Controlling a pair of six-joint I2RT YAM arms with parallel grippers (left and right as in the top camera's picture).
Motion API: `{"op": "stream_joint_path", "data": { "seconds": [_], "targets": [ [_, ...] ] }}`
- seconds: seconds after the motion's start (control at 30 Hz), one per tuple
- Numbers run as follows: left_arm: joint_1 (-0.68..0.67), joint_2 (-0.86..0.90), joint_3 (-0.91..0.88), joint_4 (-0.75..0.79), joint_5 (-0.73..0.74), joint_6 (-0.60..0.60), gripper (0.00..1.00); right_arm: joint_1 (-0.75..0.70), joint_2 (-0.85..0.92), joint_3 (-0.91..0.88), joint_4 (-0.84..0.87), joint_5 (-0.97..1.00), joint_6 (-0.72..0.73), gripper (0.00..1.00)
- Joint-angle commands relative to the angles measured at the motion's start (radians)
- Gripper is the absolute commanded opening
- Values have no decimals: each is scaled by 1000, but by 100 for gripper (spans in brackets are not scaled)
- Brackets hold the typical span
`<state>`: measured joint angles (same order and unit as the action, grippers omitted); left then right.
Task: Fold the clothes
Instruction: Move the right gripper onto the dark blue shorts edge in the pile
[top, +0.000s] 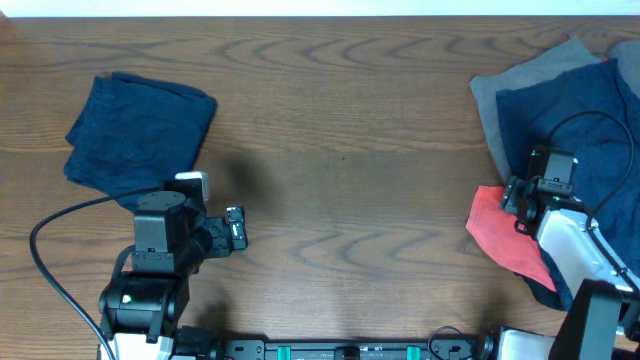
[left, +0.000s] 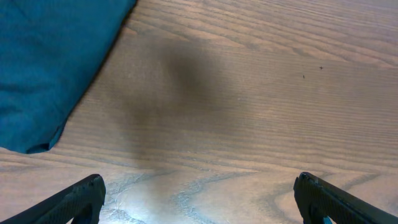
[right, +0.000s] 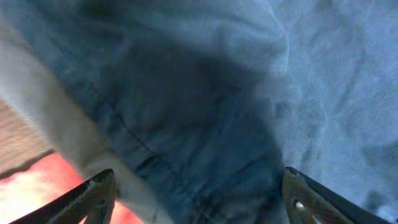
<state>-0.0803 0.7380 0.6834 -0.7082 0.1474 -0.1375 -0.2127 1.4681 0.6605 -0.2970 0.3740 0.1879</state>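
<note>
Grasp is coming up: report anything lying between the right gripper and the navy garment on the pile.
Nothing visible does. The navy garment lies directly under the open right gripper; the grey garment and red garment show only at the side.

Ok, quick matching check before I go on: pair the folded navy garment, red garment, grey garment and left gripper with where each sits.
Things: 1 folded navy garment; 2 red garment; 3 grey garment; 4 left gripper.
Places: A open over bare table; B far left, alone; C upper edge of the right-hand pile; D lower left edge of that pile.
Pairs: 1-B; 2-D; 3-C; 4-A.
</note>
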Motion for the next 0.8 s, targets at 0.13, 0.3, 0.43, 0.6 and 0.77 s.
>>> {"op": "stream_joint_path", "data": {
  "seconds": [0.13, 0.3, 0.43, 0.6, 0.77],
  "targets": [
    [3, 0, 24, -3, 2, -10, 98, -38, 49, 12, 14, 23, 37, 80],
    [3, 0, 24, -3, 2, -10, 98, -45, 50, 13, 26, 23, 44, 75],
    [3, 0, 25, -3, 2, -9, 98, -45, 33, 13, 40, 30, 44, 70],
    [3, 0, 24, -3, 2, -9, 98, -45, -26, 14, 40, 49, 44, 62],
    [3, 0, 25, -2, 2, -9, 98, -45, -57, 14, 36, 47, 44, 53]
  ]
}}
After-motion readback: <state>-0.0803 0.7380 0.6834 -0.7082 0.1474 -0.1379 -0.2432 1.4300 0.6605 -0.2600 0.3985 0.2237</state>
